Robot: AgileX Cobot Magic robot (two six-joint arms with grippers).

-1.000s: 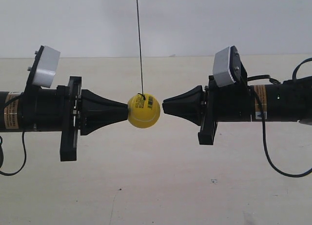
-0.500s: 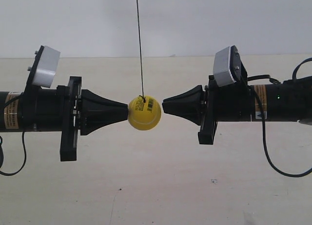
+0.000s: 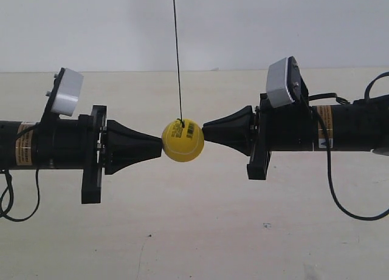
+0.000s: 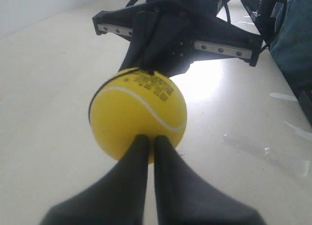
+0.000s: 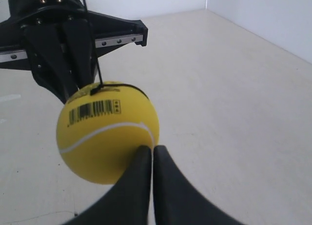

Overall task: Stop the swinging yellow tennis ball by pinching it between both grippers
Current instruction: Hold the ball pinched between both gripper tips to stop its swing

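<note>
The yellow tennis ball (image 3: 183,140) hangs on a thin dark string (image 3: 177,55) between two black cone-tipped grippers. The barcode sticker faces the right wrist camera, which puts my right arm at the exterior view's right. My left gripper (image 3: 160,145) touches the ball from the exterior view's left, and my right gripper (image 3: 205,132) touches it from the other side. In the left wrist view the ball (image 4: 139,112) rests against the shut tips of my left gripper (image 4: 151,138). In the right wrist view the ball (image 5: 105,132) sits against my right gripper (image 5: 152,149), also shut.
A pale table surface (image 3: 194,231) lies below and a white wall (image 3: 91,25) stands behind. A black cable (image 3: 346,201) loops under the right arm and another cable (image 3: 12,201) under the left arm. Dark equipment (image 4: 292,49) stands at the table edge.
My left arm has pushed toward the right arm and dropped slightly. The ball has shifted with it and now touches the right tip. The right arm has not moved.
</note>
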